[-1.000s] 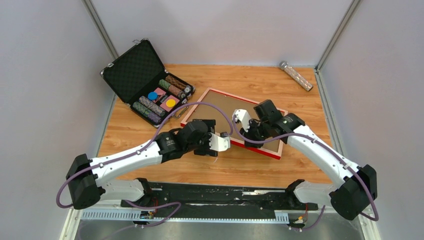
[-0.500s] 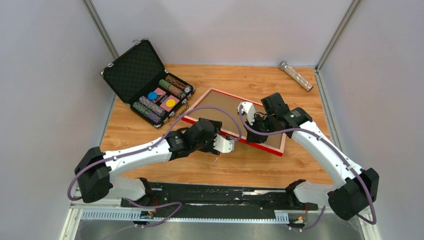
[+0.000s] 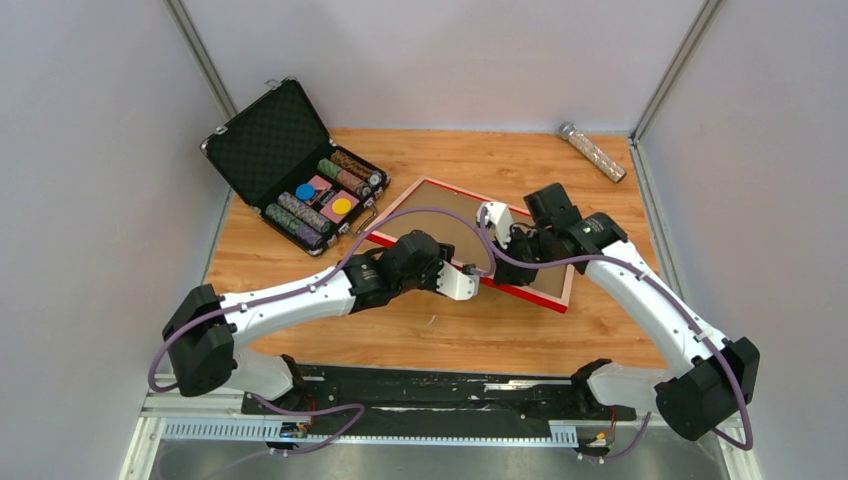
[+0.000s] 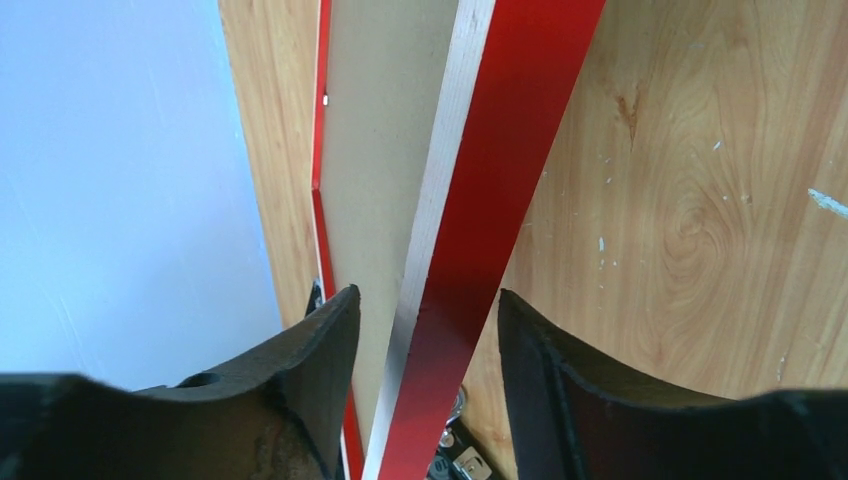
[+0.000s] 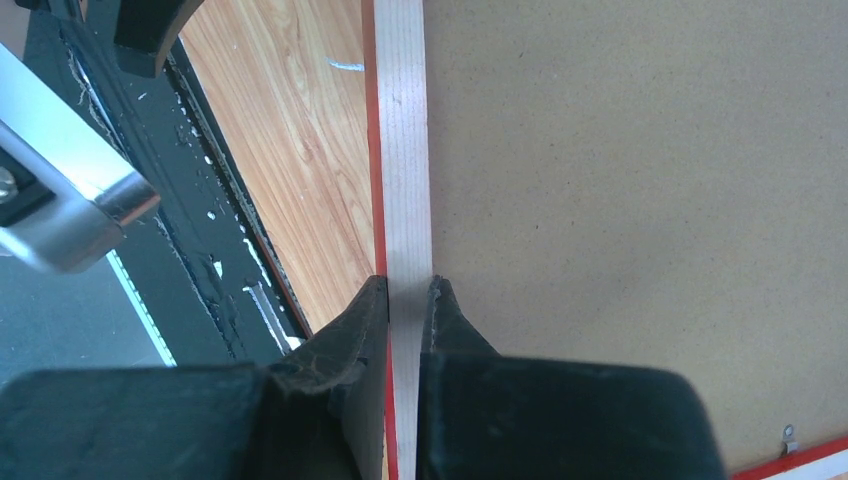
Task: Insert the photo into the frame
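Note:
The frame (image 3: 532, 297) has a red rim and sits mid-table with one side raised, its back up. A brown backing board (image 3: 447, 214) fills it. The photo is hidden. My right gripper (image 3: 508, 247) is shut on the frame's near rail. In the right wrist view the fingers (image 5: 408, 285) pinch the pale rail (image 5: 400, 150) beside the board (image 5: 640, 200). My left gripper (image 3: 477, 273) is at the near edge. In its wrist view the jaws (image 4: 425, 300) stand open either side of the red rail (image 4: 510, 150), touching neither face.
An open black foam-lined case (image 3: 270, 135) holding poker chips sits at the back left, close to the frame's left corner. A glittery tube (image 3: 592, 150) lies at the back right. Grey walls close in on three sides.
My left arm has reached right to the frame's near rail, and its jaws have narrowed around it. My right gripper has shifted the frame slightly back and right.

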Available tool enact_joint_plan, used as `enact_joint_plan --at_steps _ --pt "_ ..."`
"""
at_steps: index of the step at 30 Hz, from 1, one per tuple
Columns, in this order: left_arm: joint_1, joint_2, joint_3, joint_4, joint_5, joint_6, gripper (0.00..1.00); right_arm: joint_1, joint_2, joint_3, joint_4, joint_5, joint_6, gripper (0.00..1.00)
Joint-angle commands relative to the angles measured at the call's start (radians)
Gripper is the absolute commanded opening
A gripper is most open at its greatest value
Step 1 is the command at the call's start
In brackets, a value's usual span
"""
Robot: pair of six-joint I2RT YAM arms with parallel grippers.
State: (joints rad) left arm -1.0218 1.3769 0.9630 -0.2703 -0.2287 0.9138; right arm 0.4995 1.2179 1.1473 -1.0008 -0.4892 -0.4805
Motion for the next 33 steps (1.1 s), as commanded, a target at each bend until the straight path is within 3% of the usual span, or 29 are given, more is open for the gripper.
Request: enact_joint_plan --at_steps 1,12,17,22,27,33 --pt "-0.006 0.006 0.045 0.008 0.009 0.016 0.58 -0.01 -0.03 0.063 0.033 -0.035 -0.006 0.0" --pt "-0.007 0.015 0.056 0.01 0.028 0.001 0.37 -0.021 -0.042 0.069 0.031 -0.026 0.005 0.0" --pt "-0.007 0.008 0.059 0.015 0.021 -0.005 0.24 -0.023 -0.049 0.075 0.034 0.006 0.014 0.06" --pt "-0.007 0.009 0.066 0.02 0.004 -0.013 0.0 -0.025 -0.053 0.089 0.037 0.038 0.033 0.23" --pt "-0.006 0.016 0.092 -0.018 -0.01 -0.013 0.0 -0.027 -0.069 0.099 0.046 0.083 0.054 0.54" --pt "-0.006 0.023 0.169 -0.126 0.003 -0.062 0.0 -0.028 -0.114 0.1 0.065 0.139 0.072 0.67"
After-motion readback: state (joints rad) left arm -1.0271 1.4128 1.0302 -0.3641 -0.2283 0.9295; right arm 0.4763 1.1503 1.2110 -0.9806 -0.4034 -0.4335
